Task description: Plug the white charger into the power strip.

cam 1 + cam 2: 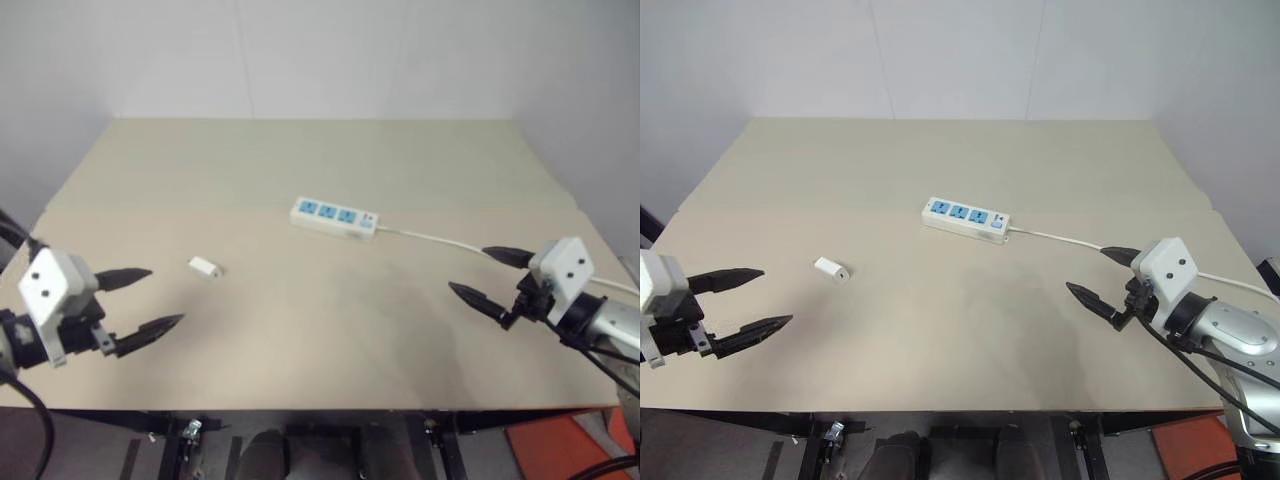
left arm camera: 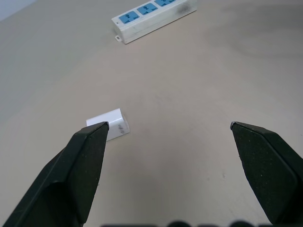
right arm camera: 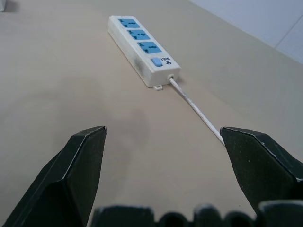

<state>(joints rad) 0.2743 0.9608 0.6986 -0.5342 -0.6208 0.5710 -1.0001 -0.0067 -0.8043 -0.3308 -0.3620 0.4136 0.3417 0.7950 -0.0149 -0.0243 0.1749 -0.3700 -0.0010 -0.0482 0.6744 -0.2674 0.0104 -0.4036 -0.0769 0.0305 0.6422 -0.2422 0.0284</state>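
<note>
1. Two grippers hover empty, jaws apart: left gripper point(image 1: 140, 300), right gripper point(image 1: 492, 275).
2. White charger point(image 1: 204, 266) lies on the worktop point(image 1: 300, 340), near the left gripper.
3. Power strip point(image 1: 335, 217) lies farther, centre-right.

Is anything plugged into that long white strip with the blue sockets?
No. The long white power strip with three blue sockets lies flat on the beige table, all sockets empty. The small white charger block lies apart from it. The strip's underside is hidden.

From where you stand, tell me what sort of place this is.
Probably a robot test bench: a bare beige table against plain white walls, with just a power strip and a white charger laid out.
</note>
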